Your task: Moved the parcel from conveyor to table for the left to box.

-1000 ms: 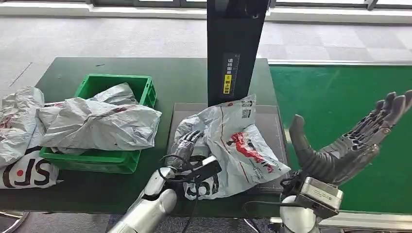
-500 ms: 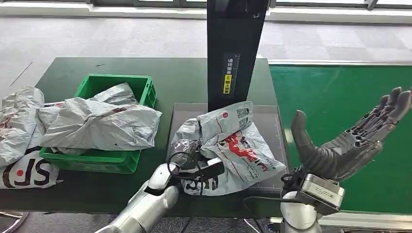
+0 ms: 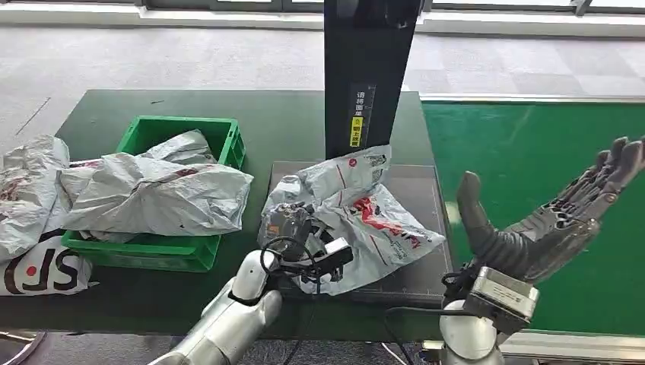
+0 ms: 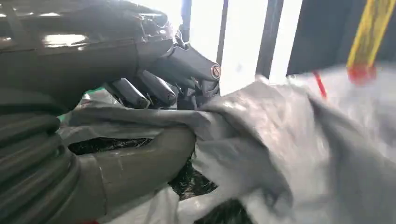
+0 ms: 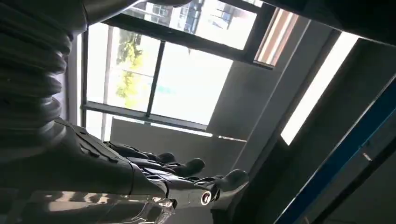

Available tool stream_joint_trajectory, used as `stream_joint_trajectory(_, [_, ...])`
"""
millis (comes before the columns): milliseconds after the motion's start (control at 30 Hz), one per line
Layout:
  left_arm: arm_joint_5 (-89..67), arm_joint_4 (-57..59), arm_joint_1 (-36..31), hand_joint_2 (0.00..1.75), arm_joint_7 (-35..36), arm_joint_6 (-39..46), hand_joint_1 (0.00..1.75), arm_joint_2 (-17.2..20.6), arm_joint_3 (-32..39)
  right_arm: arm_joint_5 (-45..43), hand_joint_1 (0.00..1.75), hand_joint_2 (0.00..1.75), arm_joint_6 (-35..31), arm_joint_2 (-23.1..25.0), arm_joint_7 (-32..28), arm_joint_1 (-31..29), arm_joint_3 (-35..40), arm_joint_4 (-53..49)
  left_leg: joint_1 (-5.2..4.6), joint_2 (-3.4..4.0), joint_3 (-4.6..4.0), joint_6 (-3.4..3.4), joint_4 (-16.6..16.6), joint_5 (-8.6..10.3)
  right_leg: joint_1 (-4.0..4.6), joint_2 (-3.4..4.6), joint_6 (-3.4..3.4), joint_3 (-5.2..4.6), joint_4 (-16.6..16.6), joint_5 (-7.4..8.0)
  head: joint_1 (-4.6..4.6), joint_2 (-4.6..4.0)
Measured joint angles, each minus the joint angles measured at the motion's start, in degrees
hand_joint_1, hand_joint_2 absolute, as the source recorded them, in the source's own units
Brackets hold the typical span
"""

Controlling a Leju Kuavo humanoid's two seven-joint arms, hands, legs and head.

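The crumpled grey plastic mailer parcel with red printing [image 3: 357, 217] is already off the green conveyor belt [image 3: 525, 152] and lies on the dark flat pad [image 3: 426, 190] on the green bench [image 3: 281, 122], at the foot of the black upright post [image 3: 365, 76]. So the first part, conveyor to bench, looks done to me.

My left hand [image 3: 293, 224] has the parcel's near left edge. In the left wrist view my fingers [image 4: 187, 60] are closed over a fold of the grey film, with my thumb pressed up from beneath, so I hold it. My right hand [image 3: 544, 220] is raised over the belt, fingers spread wide and holding nothing.

What is left, as I judge it, is the boxing: carrying the parcel across to the green plastic crate [image 3: 152, 251], which stands well to the left on the bench. It is already heaped with other grey mailer bags [image 3: 152, 194], and more grey bags [image 3: 30, 190] lie beside it, so room in there looks tight.
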Motion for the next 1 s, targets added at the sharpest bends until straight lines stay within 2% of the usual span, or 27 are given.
stream_joint_trajectory(67, [0.59,-3.63,1.11,1.75,-0.92,3.39,1.75,0.31,0.05,0.24,0.00,1.75,0.00,0.00,0.00,0.29,-0.20,-0.31,0.00,-0.01,-0.01,0.00,0.00,0.00,0.00,-0.01,0.00,0.00,0.00,0.00,0.00,0.00])
stream_joint_trajectory(167, [0.88,-7.98,2.49,1.75,-2.08,3.89,1.75,0.72,0.20,0.33,0.00,1.75,0.00,0.02,0.00,0.32,-0.35,-0.53,0.00,-0.03,-0.02,0.00,0.00,0.00,0.00,-0.04,0.00,0.00,0.00,-0.01,0.00,0.00])
stream_joint_trajectory(333, [1.97,-22.76,8.06,1.75,-15.82,4.61,1.75,-0.96,6.68,0.61,0.00,1.75,0.00,0.79,-0.72,0.94,-0.92,-0.68,0.00,0.00,-0.02,0.00,0.00,-0.01,0.00,-0.01,0.00,-0.02,0.00,-0.01,0.00,0.00])
stream_joint_trajectory(433, [4.68,-31.48,10.76,1.75,-21.47,4.63,1.75,-2.36,11.44,0.20,0.00,1.75,0.00,1.55,-2.30,1.63,-1.79,-0.66,0.01,0.00,-0.03,0.00,0.00,-0.01,0.02,0.00,0.00,-0.04,0.00,-0.02,0.00,0.00])
stream_joint_trajectory(700, [6.56,-46.10,13.69,1.75,-22.78,4.65,1.75,-2.34,17.12,-0.39,0.00,1.75,0.00,2.19,-2.97,2.80,-2.71,-0.31,0.04,-0.02,-0.03,-0.01,-0.01,0.00,0.04,-0.04,0.00,-0.01,0.01,-0.02,-0.02,0.00])
stream_joint_trajectory(1000, [7.13,-52.38,15.06,1.75,-21.82,4.65,1.75,-2.27,21.22,-0.43,0.00,1.75,0.00,2.21,-2.99,3.29,-3.08,0.08,0.03,-0.02,-0.01,-0.01,-0.01,0.00,0.03,-0.02,0.00,-0.01,0.00,-0.02,-0.02,0.00])
